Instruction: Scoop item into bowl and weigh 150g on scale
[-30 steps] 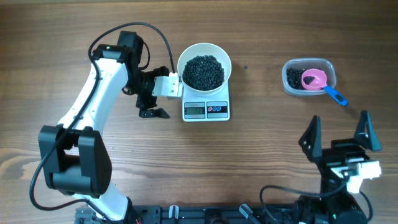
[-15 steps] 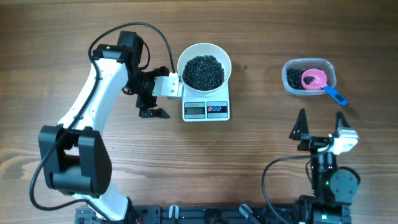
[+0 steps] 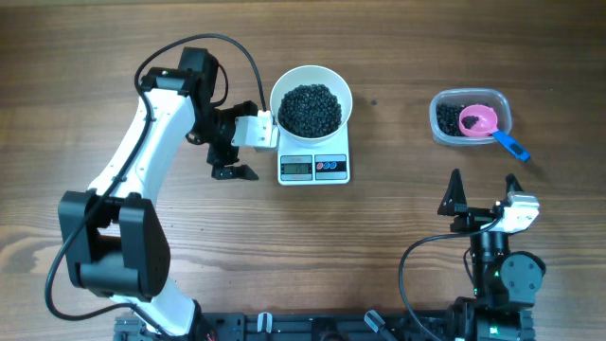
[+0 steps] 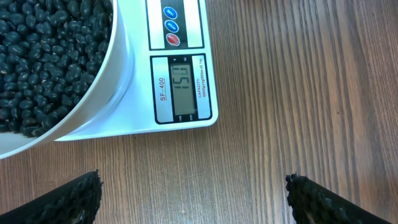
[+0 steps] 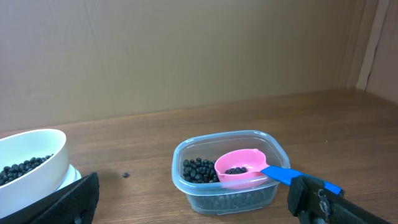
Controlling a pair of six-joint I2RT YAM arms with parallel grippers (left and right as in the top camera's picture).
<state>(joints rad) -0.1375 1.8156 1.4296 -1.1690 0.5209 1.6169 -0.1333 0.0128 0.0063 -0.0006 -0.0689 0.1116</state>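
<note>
As the bowl [image 3: 331, 87] of beans [image 3: 311, 109] is borne on the scale [image 3: 313, 167], the left gripper [image 3: 235, 152], wide and empty, is found just left of it, nearer than the equally wide right gripper [image 3: 483, 185].

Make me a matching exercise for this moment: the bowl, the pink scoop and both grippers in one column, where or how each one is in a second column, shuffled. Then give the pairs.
Column one
1. bowl
2. pink scoop
3. left gripper
4. right gripper

Column two
A. open, empty, well short of the clear tub
B. standing on the scale, filled with black beans
C. open, empty, right beside the scale
D. lying in the clear tub

Pairs: 1-B, 2-D, 3-C, 4-A
</note>
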